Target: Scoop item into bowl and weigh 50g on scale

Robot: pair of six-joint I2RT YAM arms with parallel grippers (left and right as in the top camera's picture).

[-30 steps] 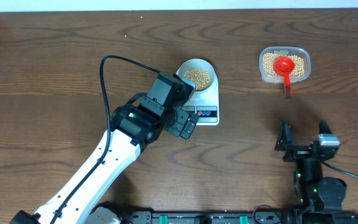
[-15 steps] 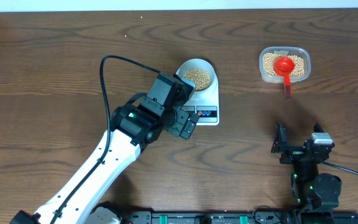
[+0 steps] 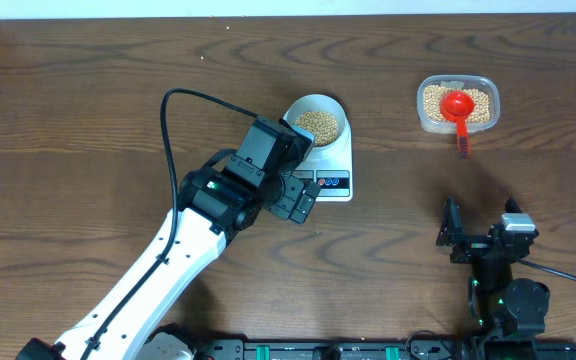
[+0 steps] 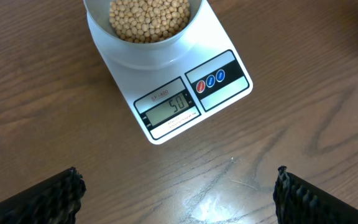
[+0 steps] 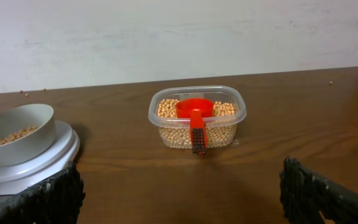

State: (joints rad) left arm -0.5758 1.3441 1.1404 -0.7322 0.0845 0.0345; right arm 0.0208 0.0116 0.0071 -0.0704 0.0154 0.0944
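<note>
Many round tan beans (image 4: pixel 148 17) in smooth bowl (image 4: pixel 143 53) atop rectangular scale (image 4: pixel 126 78).

table (image 3: pixel 88 90): dark wood | scale (image 3: pixel 333 165) centre | tub (image 3: pixel 420 105) right, well apart

white scale (image 4: pixel 225 93), LCD display (image 4: pixel 169 107) reading 50

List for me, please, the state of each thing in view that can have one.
Scale, switched on, display reads 50.
Bowl, upright on the scale, holding beans.
Tub, uncovered, partly filled with beans.
Scoop, lying in the tub, handle over its rim.
Left gripper, open, empty.
Right gripper, open, empty.
</note>
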